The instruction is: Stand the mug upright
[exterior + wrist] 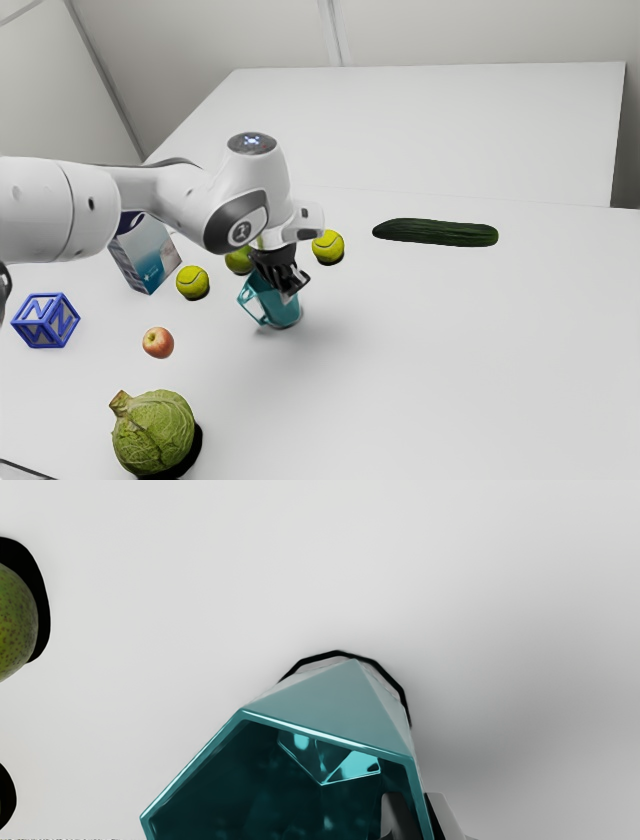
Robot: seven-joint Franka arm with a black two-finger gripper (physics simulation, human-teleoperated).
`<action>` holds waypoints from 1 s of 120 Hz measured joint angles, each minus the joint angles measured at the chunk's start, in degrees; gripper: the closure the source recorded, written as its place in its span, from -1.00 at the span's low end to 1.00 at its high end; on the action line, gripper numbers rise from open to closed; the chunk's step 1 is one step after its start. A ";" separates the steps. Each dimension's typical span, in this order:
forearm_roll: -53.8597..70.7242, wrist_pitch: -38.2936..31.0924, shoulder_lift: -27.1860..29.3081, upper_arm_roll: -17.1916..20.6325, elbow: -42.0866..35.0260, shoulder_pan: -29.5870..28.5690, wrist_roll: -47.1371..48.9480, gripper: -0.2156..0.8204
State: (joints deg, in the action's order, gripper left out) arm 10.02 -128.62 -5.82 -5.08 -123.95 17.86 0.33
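The black two-finger end effector (291, 289) is closed on the wall of the teal, faceted, glossy mug (277, 303), one finger inside the mouth and the other against the outer side. The mug is at the white counter (450, 360) with its mouth up and its base down, its handle toward the exterior view's left; whether the base sits flat I cannot tell. Near it are two yellow-green tennis balls, one (193, 282) on the handle side and another (328, 246) behind. Farther toward the exterior view's left are a white-and-blue carton (148, 256), a blue lettered cube (46, 321) and a red-yellow apple (158, 343), with a green leafy cabbage (153, 432) in front. A long dark-green cucumber (436, 232) lies well apart, toward the exterior view's right.
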 joint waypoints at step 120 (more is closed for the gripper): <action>-11.75 29.56 -1.86 6.95 36.74 -12.39 -8.03 -0.56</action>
State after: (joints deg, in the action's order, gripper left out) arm -1.73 -99.06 -7.69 1.88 -87.22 5.47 -7.71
